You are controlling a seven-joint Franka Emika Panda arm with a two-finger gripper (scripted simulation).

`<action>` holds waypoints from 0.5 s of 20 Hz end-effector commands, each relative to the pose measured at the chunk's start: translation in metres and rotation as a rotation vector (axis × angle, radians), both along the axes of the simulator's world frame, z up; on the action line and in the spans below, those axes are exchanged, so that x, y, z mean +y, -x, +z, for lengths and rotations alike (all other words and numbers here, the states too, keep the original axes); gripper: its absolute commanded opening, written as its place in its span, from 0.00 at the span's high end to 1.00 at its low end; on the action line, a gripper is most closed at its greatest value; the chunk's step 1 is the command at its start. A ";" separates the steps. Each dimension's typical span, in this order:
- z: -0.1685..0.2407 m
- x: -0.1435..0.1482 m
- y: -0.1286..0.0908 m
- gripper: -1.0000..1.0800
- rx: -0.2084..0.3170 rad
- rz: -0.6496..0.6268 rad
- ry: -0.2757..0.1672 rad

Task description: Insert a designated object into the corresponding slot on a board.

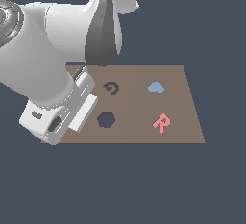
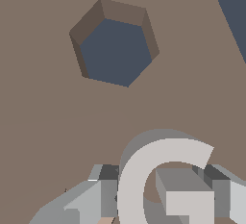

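In the wrist view the designated object, a pale grey letter G, sits between my gripper fingers, one finger against each side, so the gripper looks shut on it. The board fills that view, with the dark blue hexagonal hole a short way from the G. In the exterior view the brown board carries the small G-shaped slot behind the hexagonal hole. My arm's hand hangs over the board's left part there and hides the fingers and the G.
A red letter R and a small light blue shape lie on the right half of the board. The board's edge, with dark floor beyond it, shows in a corner of the wrist view.
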State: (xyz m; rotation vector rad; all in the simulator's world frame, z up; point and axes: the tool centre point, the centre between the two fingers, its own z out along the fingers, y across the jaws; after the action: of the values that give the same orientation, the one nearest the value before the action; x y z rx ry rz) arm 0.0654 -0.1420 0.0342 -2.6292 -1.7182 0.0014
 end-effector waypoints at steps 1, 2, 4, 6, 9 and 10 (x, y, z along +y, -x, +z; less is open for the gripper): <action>0.001 0.006 0.011 1.00 -0.001 -0.042 0.000; 0.001 0.008 0.016 1.00 -0.001 -0.061 0.000; 0.001 0.015 0.027 1.00 -0.001 -0.103 0.000; 0.002 0.022 0.038 1.00 -0.001 -0.149 0.000; 0.003 0.034 0.054 1.00 -0.001 -0.219 0.000; 0.003 0.038 0.059 1.00 -0.001 -0.241 0.000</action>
State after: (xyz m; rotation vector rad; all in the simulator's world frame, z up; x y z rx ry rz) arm 0.0143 -0.1101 0.0366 -2.7922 -1.4388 0.0012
